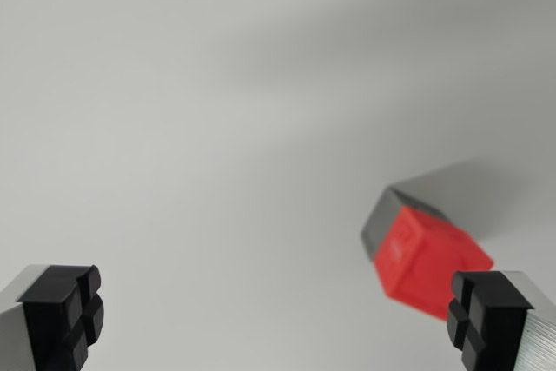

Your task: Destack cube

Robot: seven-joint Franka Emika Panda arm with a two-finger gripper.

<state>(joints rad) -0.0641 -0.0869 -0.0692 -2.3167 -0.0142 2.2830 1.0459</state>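
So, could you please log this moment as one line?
gripper: open, empty | red cube: stacked with grey cube, at wrist view's right, near right finger | destack: not started

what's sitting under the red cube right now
The red cube sits stacked on a grey cube, which shows at its far side. The faces where they meet are hidden.

Silver gripper (pixel 278 319), black ribbed pads (pixel 65 314)

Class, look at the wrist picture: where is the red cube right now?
The red cube sits low on the wrist view's right, on a grey cube, just beside the right-hand one of the open fingers.
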